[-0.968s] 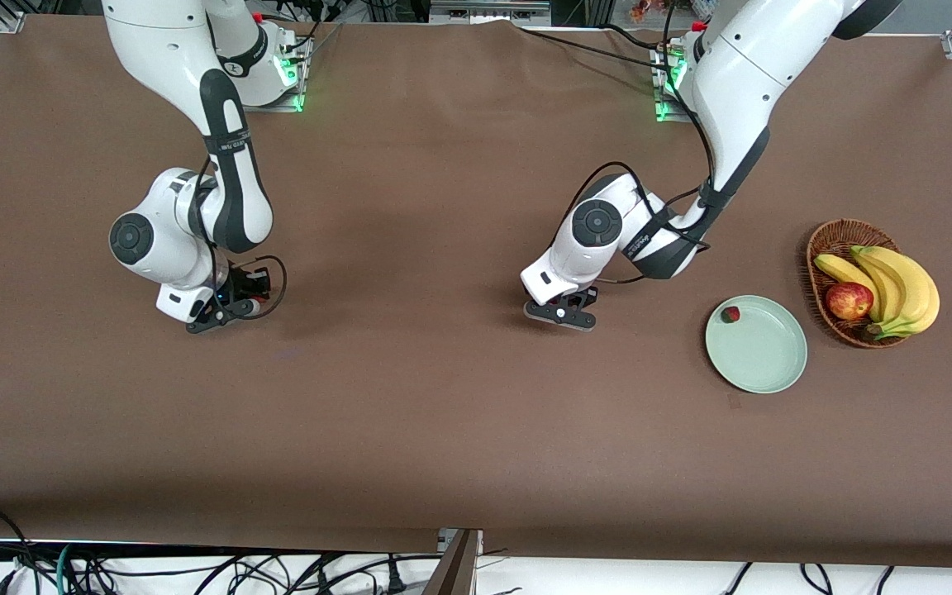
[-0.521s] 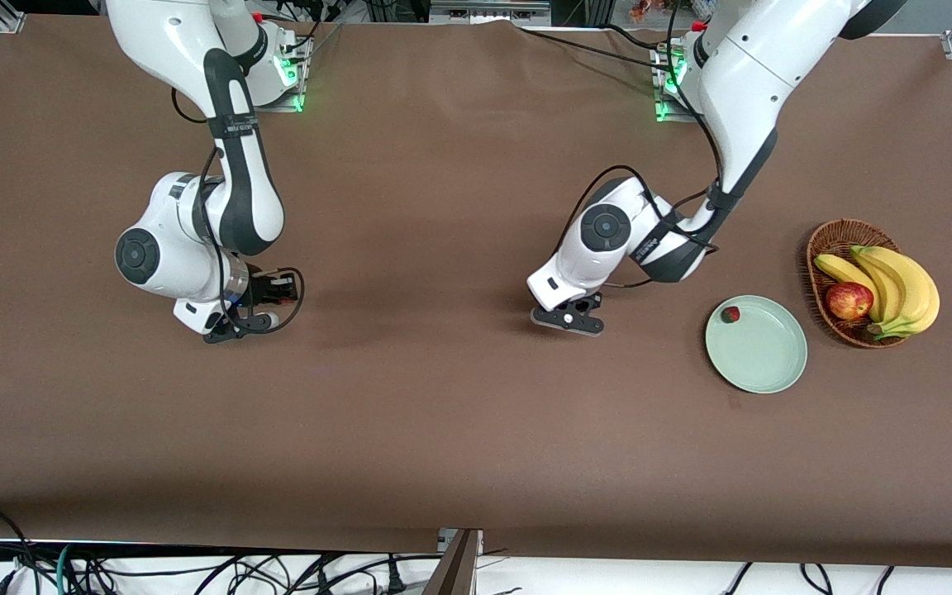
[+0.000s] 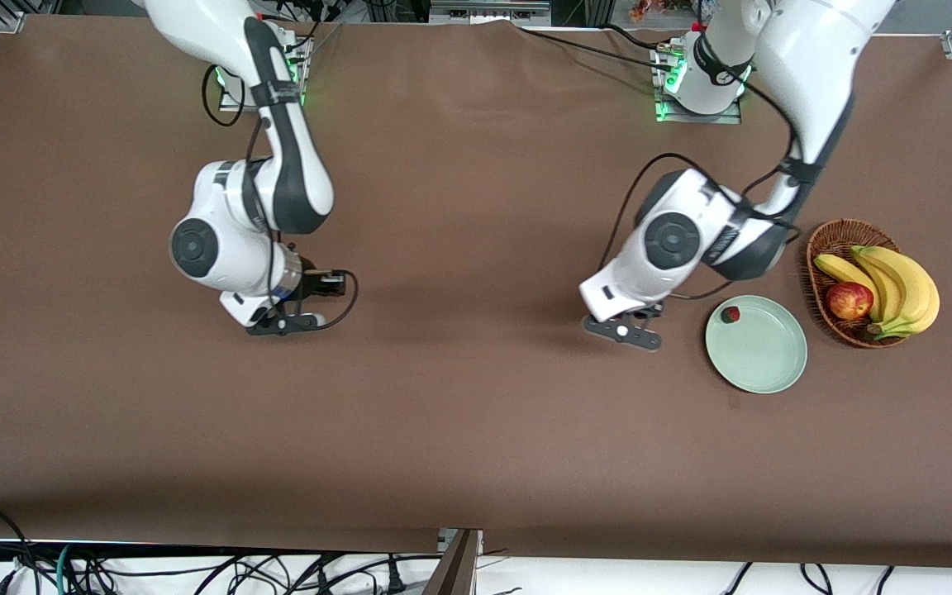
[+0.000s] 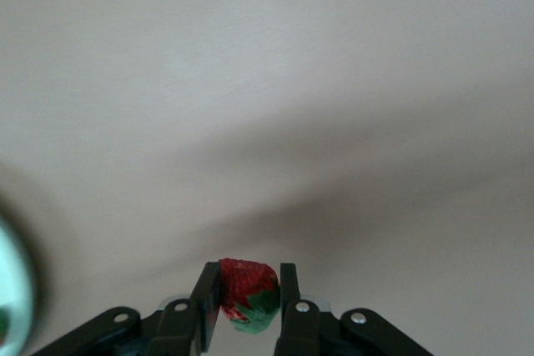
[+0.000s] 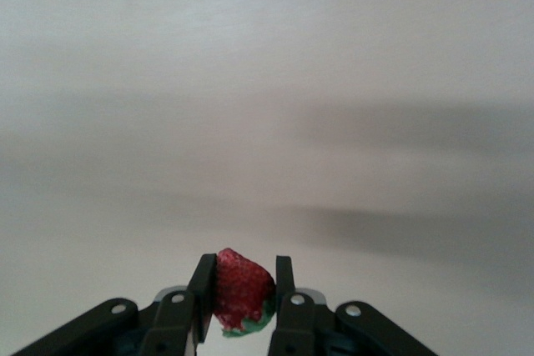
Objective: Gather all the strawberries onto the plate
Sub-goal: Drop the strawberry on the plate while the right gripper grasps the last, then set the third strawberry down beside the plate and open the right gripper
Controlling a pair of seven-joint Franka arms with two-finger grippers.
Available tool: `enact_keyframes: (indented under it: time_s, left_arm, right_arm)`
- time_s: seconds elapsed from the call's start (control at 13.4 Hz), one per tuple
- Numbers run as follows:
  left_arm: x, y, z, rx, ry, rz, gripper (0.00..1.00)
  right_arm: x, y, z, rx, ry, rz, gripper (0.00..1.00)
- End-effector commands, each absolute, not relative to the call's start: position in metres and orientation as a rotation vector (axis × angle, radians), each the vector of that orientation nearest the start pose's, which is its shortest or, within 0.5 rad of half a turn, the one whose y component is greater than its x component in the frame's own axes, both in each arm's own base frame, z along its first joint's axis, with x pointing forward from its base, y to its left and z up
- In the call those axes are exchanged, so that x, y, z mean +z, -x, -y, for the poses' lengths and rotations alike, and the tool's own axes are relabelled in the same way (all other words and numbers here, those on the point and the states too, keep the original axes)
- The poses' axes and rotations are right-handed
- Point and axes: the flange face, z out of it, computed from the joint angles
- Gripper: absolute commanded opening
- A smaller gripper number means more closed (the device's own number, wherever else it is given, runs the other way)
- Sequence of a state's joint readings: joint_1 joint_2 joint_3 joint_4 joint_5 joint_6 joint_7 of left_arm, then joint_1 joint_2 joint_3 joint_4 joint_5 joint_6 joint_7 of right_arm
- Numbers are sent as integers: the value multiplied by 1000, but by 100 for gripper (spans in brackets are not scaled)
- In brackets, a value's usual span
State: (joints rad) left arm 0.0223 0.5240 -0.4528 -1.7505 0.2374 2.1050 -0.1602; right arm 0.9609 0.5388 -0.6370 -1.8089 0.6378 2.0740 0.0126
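Observation:
Up close in the left wrist view, a red strawberry (image 4: 242, 281) with a green top is pinched in my left gripper (image 4: 247, 288), which is shut on it. My left gripper (image 3: 623, 330) hangs over bare table just beside the pale green plate (image 3: 765, 355), toward the right arm's end. Another strawberry (image 3: 730, 314) lies in the plate near its rim. My right gripper (image 5: 240, 285) is shut on one more strawberry (image 5: 238, 289). It (image 3: 282, 324) hangs over the table toward the right arm's end. The front view hides both held berries.
A brown wicker basket (image 3: 833, 238) stands beside the plate at the left arm's end, holding bananas (image 3: 897, 285) and a red-yellow apple (image 3: 849, 300). A sliver of the plate's rim (image 4: 12, 289) shows in the left wrist view. Brown cloth covers the table.
Both arms have carried their grippers toward the left arm's end of the table. The left gripper has come up close to the plate. The berry in the plate has not moved.

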Motion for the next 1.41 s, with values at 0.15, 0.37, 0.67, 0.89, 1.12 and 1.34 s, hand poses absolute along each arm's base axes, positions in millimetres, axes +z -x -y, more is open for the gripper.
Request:
enact_keyframes:
  time_s: [0.15, 0.37, 0.67, 0.89, 1.12, 1.34]
  left_arm:
    - [316, -630, 135, 288, 2998, -1021, 13]
    - [297, -632, 85, 327, 2935, -1275, 13]
    - [264, -632, 36, 323, 2852, -1434, 13]
    - [231, -639, 7, 209, 2782, -1658, 18]
    - [238, -639, 12, 204, 2762, -1681, 100]
    - [254, -642, 14, 200, 2782, -1652, 100]
  right_arm:
    - [298, -563, -361, 267, 2821, -257, 20]
    - [286, -552, -410, 245, 2762, -376, 20]
    - [266, -535, -486, 162, 2680, -557, 20]
    - [252, -523, -548, 96, 2548, -721, 20]
    - [232, -511, -588, 32, 2389, -866, 22]
    - [219, -490, -611, -31, 2294, -911, 26]
